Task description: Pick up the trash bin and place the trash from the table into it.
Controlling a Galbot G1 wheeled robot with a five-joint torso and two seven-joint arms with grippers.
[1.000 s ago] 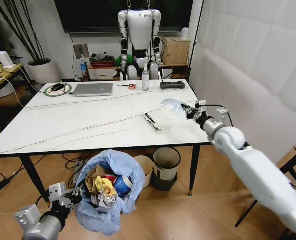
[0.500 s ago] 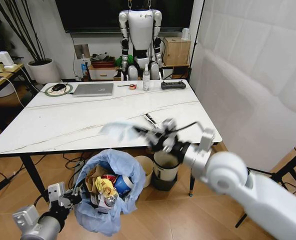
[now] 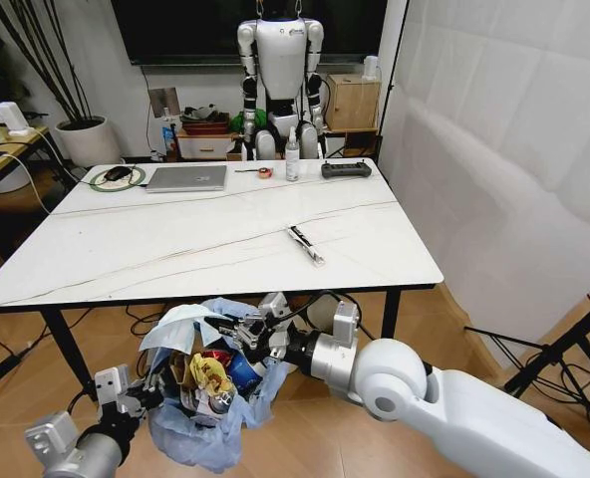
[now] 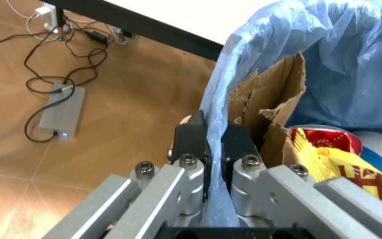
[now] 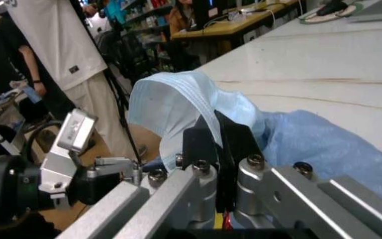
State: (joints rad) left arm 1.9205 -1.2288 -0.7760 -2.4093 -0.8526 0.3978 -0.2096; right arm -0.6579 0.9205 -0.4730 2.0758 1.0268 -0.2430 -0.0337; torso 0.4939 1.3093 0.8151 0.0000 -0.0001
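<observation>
The trash bin (image 3: 210, 388), blue-lined and holding cardboard, a yellow scrap and a cup, hangs in front of the bench (image 3: 126, 249), below its near edge. The left claw (image 3: 136, 396) is clenched on the bin's bag rim. Directly above the bin, the right claw (image 3: 237, 334) pinches a light-blue mask (image 3: 180, 324).

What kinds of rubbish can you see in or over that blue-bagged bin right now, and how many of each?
Light-blue mask, held over the trash bin by the right end effector: 1
Brown cardboard: 1
Yellow wrapper: 1
Blue paper cup: 1
Red packaging: 1
Silver can: 1
Total: 6
The left end effector grips the bin's bag.
</observation>
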